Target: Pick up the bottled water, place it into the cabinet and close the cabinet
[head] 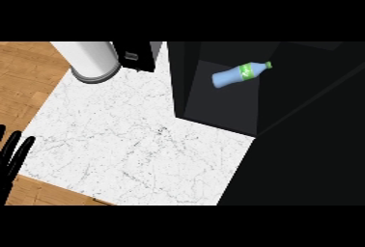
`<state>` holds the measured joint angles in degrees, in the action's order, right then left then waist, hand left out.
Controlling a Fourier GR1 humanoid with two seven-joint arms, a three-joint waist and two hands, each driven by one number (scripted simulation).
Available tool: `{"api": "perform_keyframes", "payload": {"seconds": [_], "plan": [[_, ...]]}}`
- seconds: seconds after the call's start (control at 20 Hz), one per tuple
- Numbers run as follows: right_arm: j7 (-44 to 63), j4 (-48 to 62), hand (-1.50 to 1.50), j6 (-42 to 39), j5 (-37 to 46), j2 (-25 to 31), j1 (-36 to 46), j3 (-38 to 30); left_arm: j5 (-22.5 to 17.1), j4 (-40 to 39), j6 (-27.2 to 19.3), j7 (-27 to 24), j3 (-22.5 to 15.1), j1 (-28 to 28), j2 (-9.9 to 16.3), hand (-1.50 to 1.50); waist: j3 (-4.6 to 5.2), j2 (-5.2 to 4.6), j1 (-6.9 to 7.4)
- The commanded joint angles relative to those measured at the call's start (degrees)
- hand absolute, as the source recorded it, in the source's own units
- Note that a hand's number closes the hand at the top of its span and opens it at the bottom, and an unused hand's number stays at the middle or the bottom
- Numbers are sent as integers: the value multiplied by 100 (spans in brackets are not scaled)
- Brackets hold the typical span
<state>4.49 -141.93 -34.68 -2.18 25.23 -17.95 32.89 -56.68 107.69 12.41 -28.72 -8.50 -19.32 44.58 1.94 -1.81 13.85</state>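
Overhead, white marble counter (128, 140), wood floor (25, 72), bottled water (241, 74) inside black cabinet (221, 106)

Only a few straight black fingers of the left robot hand (14, 153) show at the left edge; its palm and forearm are cut off. The grey cylinder (91, 60) and the black appliance (137, 55) behind the worktop (135, 144) lose their tops to the upper edge. The label print on the water bottle (241, 74) is too small to read.
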Motion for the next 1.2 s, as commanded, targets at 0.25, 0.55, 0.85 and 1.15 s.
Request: {"api": "perform_keyframes", "payload": {"seconds": [0.25, 0.55, 0.85, 1.15], "plan": [[414, 436, 150, -52, -611, -324, 119, 811, -33, -51, 142, 7, 96, 90, 83, -150, -31, -232, 242], [363, 601, 150, 125, -899, -522, 141, 546, -83, -66, 212, 20, 147, 124, 118, -150, -46, -265, 288], [561, 623, 150, 220, -660, -575, 482, 74, -112, -98, 266, 28, 152, 116, 114, -150, -46, -188, 182], [991, 870, 150, 163, -492, -533, 1055, -165, -124, -244, 294, 29, 200, 134, 119, -150, -32, -174, 110]]}}
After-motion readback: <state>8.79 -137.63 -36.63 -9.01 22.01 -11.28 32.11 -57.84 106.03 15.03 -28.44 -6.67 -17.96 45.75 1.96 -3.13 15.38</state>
